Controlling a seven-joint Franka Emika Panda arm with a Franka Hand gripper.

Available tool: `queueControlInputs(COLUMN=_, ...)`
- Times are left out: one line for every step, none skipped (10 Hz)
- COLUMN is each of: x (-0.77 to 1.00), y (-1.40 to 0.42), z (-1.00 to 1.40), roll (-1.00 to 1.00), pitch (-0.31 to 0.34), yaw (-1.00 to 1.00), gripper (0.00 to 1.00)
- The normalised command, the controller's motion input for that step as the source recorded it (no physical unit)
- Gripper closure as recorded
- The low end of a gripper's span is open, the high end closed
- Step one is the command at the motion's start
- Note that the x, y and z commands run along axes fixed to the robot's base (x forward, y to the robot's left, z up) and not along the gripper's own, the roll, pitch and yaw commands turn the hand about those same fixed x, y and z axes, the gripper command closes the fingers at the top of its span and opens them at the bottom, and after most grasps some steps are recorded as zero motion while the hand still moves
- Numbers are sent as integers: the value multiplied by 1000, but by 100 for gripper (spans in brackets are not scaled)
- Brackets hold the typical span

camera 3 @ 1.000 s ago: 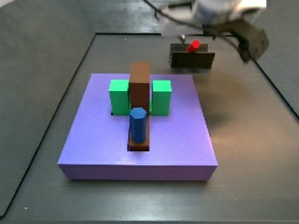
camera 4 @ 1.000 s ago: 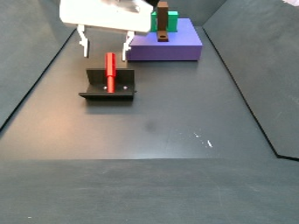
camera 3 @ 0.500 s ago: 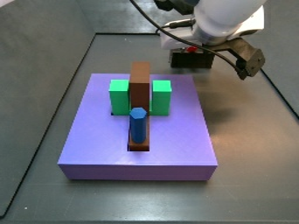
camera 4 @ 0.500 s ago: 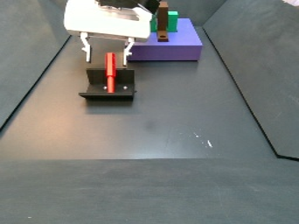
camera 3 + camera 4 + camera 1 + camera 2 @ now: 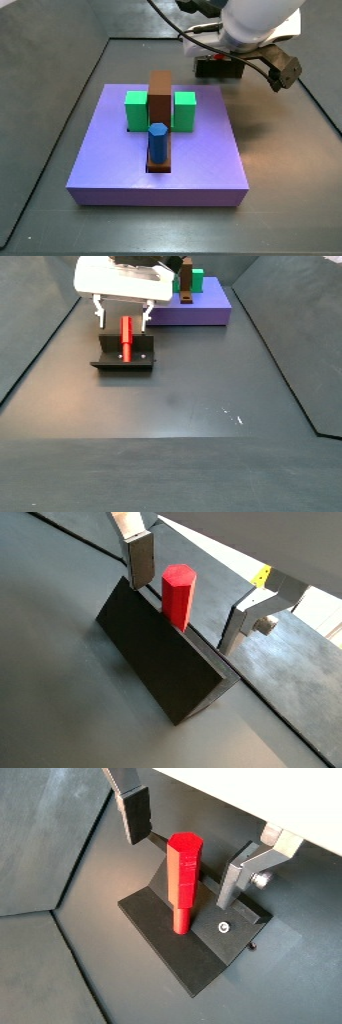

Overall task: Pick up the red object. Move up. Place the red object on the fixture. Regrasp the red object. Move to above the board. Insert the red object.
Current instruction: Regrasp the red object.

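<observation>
Since a second ago the pincer (image 5: pixel 122 314) has come down over the fixture (image 5: pixel 123 360) and has hardly shifted in the last half second; the red object (image 5: pixel 127 336) has not moved. It stands on the fixture's base plate, leaning against the raised back wall, its long axis running up the wall toward the pincer. Both wrist views show the pincer open, one silver finger (image 5: pixel 132 808) on each side of the red object's upper end and neither pad touching it, so the regrasp is judged not yet made: closing across the peg's width looks like what comes next. The board (image 5: pixel 160 150) lies well apart from the fixture, with its green blocks (image 5: pixel 138 108), brown bar (image 5: pixel 160 105) and blue peg (image 5: pixel 158 140). In a side view the arm hides most of the red object and the top of the fixture (image 5: pixel 211 68); how deep the fingers sit along the peg is hard to judge.
</observation>
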Motion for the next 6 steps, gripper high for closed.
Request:
queueControlInputs(x=0, y=0, z=0, roll=0, pitch=0, yaw=0, gripper=100)
queueControlInputs(x=0, y=0, z=0, roll=0, pitch=0, yaw=0, gripper=100)
queueControlInputs(x=0, y=0, z=0, roll=0, pitch=0, yaw=0, gripper=100)
queueControlInputs(x=0, y=0, z=0, roll=0, pitch=0, yaw=0, gripper=100)
queueControlInputs(x=0, y=0, z=0, roll=0, pitch=0, yaw=0, gripper=100)
queueControlInputs(x=0, y=0, z=0, roll=0, pitch=0, yaw=0, gripper=100)
